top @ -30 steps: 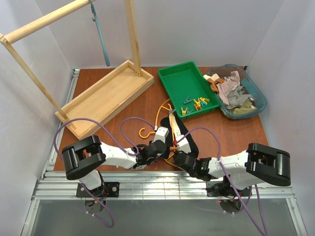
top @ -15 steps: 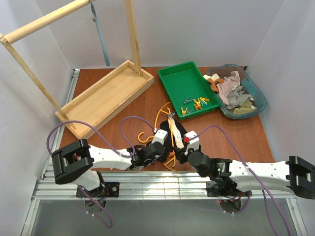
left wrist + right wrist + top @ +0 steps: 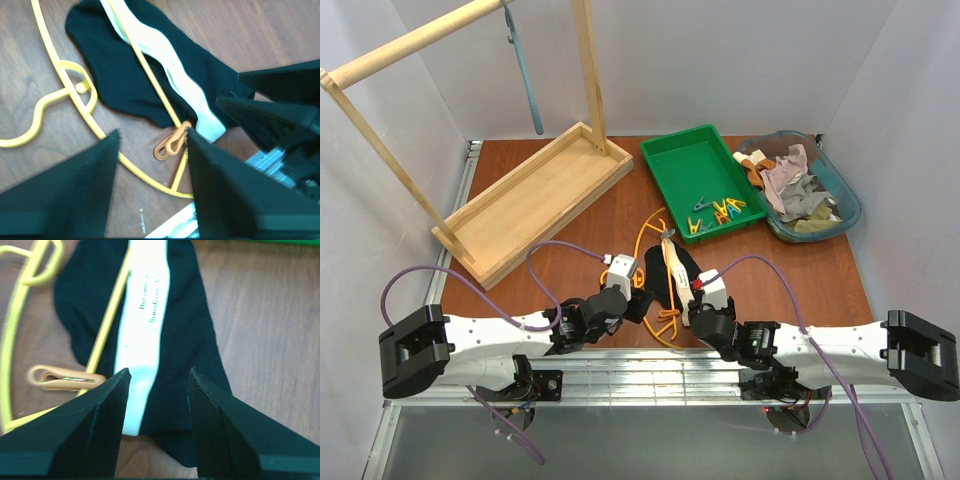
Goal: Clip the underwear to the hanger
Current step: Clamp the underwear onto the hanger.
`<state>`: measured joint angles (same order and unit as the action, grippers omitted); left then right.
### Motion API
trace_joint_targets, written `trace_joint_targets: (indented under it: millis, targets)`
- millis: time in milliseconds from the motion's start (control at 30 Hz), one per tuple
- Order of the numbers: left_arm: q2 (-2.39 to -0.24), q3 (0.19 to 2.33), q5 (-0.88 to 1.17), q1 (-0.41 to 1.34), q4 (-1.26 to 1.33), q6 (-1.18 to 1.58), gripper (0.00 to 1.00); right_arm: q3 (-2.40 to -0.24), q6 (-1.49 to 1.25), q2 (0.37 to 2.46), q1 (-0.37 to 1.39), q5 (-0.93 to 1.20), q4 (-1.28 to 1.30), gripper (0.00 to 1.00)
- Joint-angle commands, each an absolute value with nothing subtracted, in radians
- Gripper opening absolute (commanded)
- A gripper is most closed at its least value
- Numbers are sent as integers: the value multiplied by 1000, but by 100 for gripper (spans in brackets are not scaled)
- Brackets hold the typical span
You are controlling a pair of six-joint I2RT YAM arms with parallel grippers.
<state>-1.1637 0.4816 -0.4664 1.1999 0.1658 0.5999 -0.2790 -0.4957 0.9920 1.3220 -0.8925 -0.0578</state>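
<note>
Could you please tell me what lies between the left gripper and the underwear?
In the left wrist view, an orange clothes peg at the hanger's bar and bare table lie between the open left gripper and the underwear.

Green tray [image 3: 682, 172] holding coloured pegs [image 3: 720, 211], blue tub [image 3: 850, 203] of clothes [image 3: 792, 185] just right of it, wooden rack [image 3: 535, 195] left of it, grey-blue hanger [image 3: 527, 88] hanging left too

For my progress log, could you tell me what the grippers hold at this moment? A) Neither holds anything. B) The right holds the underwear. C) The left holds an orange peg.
A: the left gripper hovers open beside the underwear and the right gripper open over it, with nothing between their fingers.
</note>
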Motion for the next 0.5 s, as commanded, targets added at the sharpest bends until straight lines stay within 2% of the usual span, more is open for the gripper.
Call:
trace_joint_targets:
  millis: [0,33,100,167,233,300,467]
  targets:
    - [-1164,442,-448,1200,236,581,41,-262,-541,1031,1287,-936,-83,41]
    - [-1173,445,-446,1200,239,578,37,-259,-538,1051,1281,-925,-93,41]
    - [-1212,449,-433,1200,248,568,36,-252,-538,1072,1267,-904,-123,44]
    - [-1244,454,-420,1201,261,565,43,-256,-548,1101,1258,-887,-124,52]
    - [-1262,456,-414,1200,262,568,45,-259,-549,1121,1253,-876,-126,56]
    - [-1288,457,-396,1201,267,571,49,-267,-551,1141,1253,-856,-130,57]
    - [-1310,433,-344,1200,331,591,49,-273,-552,1164,1252,-818,-141,58]
